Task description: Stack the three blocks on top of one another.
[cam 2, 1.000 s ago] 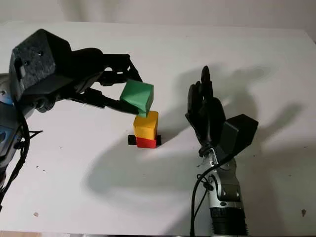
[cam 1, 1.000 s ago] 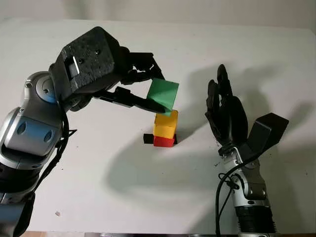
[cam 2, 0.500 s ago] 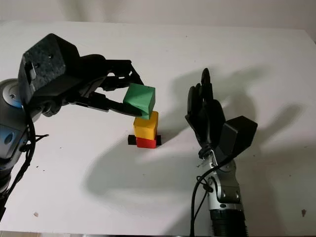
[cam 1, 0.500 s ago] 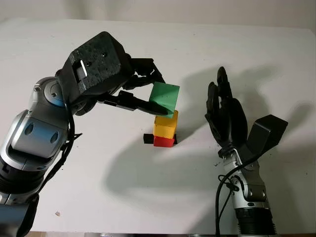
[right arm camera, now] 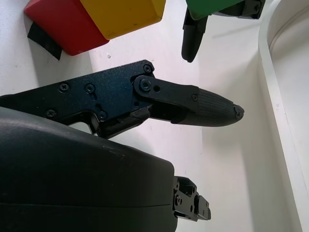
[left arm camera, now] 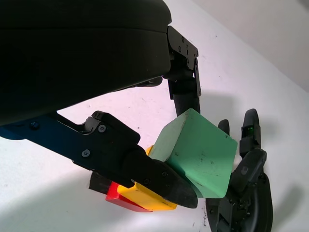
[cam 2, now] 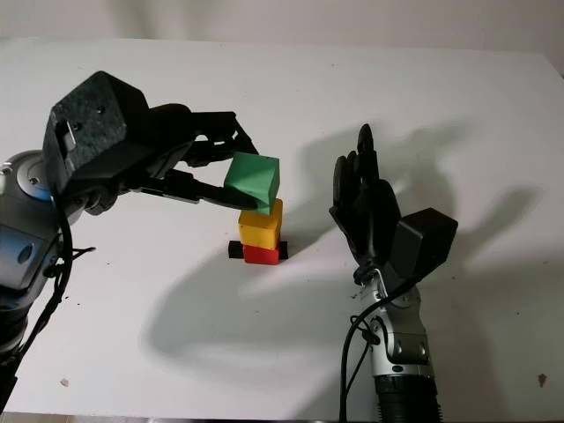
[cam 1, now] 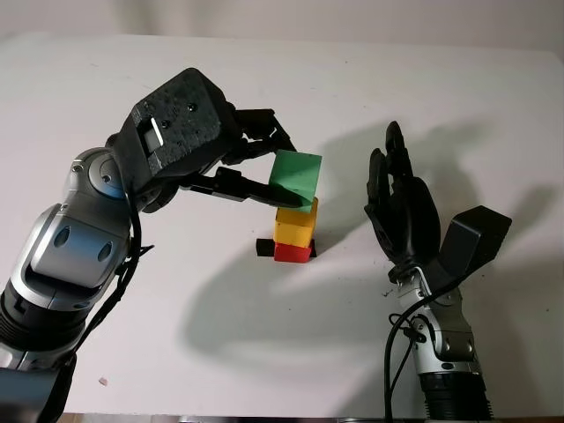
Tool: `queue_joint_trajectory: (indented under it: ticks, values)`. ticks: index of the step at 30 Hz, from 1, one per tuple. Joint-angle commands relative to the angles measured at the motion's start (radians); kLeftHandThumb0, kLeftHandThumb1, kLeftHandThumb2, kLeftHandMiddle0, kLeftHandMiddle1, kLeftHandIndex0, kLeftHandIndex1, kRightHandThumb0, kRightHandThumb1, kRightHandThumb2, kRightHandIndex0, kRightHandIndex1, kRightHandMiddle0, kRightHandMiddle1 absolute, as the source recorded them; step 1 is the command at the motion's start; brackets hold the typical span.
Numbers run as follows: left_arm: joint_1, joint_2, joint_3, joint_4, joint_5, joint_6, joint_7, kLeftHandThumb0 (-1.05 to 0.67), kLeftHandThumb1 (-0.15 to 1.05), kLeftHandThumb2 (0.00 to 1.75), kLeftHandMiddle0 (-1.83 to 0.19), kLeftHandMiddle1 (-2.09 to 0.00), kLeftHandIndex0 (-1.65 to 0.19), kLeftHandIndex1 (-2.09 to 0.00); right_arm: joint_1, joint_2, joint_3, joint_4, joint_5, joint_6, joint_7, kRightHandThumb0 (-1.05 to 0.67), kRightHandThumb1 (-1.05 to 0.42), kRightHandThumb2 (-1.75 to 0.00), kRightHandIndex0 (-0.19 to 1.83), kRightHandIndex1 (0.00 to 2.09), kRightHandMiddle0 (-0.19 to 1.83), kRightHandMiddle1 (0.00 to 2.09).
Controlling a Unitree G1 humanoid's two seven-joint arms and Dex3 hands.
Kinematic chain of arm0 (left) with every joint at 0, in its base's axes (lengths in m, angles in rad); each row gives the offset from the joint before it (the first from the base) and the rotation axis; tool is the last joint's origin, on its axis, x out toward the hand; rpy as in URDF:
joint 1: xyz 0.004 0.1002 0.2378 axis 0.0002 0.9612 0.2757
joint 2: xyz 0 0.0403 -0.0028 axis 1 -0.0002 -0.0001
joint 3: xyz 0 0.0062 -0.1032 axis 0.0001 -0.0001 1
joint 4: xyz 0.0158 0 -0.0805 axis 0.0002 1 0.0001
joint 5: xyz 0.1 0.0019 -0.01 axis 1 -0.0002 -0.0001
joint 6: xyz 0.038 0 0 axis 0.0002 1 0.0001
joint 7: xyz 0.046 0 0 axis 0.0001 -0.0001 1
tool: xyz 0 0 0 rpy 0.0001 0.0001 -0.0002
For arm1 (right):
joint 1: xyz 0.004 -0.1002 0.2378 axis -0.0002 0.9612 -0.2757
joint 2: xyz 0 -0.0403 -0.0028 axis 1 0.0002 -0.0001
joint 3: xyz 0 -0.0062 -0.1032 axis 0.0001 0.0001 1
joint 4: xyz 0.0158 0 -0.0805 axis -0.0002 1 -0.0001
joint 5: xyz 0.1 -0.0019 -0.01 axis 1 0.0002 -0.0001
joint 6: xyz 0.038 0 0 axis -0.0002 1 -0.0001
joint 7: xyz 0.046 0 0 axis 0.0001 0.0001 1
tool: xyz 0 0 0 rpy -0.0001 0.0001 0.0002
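Stack: the yellow block (cam 1: 295, 226) sits squarely on the red block (cam 1: 292, 253), and this pair serves as the landmark on the white tabletop (cam 1: 220, 352).
Black strip: a small dark piece (cam 1: 263, 248) lies on the tabletop touching the stack's foot on the left-hand side; what it is cannot be told.
Green block: the green block (cam 1: 294, 177) hangs just above the stack, tilted, with one corner dipping toward the yellow block's top; whether it touches cannot be told.
Left hand: the left hand (cam 1: 260, 167) reaches to the stack from the left and is clamped on the green block, one finger (left arm camera: 159, 179) against its near side and others (left arm camera: 186, 92) against its far side, probably so the block can be carried over the stack.
Right hand: the right hand (cam 1: 401, 207) stands upright near the right of the stack, well clear, open and holding nothing, likely kept out of the way.
Step in hand: setting the third block on top.
What remains: the green block looks to need levelling and lining up with the yellow block before release, otherwise it could slide off or topple the stack.
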Motion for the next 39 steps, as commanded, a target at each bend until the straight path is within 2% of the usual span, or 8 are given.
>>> queue_joint_trajectory:
  ticks: [1, 8, 13, 18, 22, 39]
  values:
    - [0.004, -0.008, -0.01, -0.01, 0.002, 0.008, 0.009, -0.46, 1.01, 0.06, -0.21, -0.05, -0.3, -1.8, 0.015, -0.002, -0.002, -0.024, 0.0, -0.003, 0.0, -0.73, -1.05, -0.62, -0.19, 0.0, -0.19, 0.0]
    - [-0.006, -0.012, -0.027, -0.009, -0.003, 0.044, 0.011, -0.47, 1.01, 0.05, -0.21, -0.05, -0.29, -1.88, 0.018, -0.002, 0.0, -0.029, 0.0, 0.001, 0.001, -0.74, -1.05, -0.61, -0.19, 0.0, -0.19, 0.0]
    - [-0.017, -0.018, -0.038, -0.004, -0.008, 0.084, 0.013, -0.47, 1.0, 0.05, -0.18, -0.04, -0.32, -1.77, 0.025, 0.0, 0.002, -0.035, -0.002, -0.001, -0.001, -0.73, -1.05, -0.62, -0.19, 0.0, -0.19, 0.0]
    - [-0.017, -0.006, -0.057, 0.001, 0.0, 0.079, 0.011, -0.47, 1.0, 0.05, -0.21, -0.06, -0.33, -1.71, 0.029, 0.003, 0.001, -0.039, 0.0, 0.002, -0.001, -0.73, -1.05, -0.63, -0.19, 0.0, -0.19, 0.0]
    - [-0.02, -0.003, -0.067, 0.004, 0.005, 0.084, 0.01, -0.46, 1.0, 0.05, -0.22, -0.06, -0.33, -1.79, 0.029, 0.001, 0.0, -0.034, 0.0, -0.005, 0.004, -0.72, -1.05, -0.63, -0.19, 0.0, -0.19, 0.0]
    - [-0.005, 0.005, -0.07, 0.004, 0.01, 0.067, 0.011, -0.42, 0.99, 0.05, -0.21, -0.05, -0.27, -1.81, 0.031, 0.001, -0.005, -0.04, 0.009, 0.0, 0.01, -0.72, -1.05, -0.62, -0.19, 0.0, -0.19, 0.0]
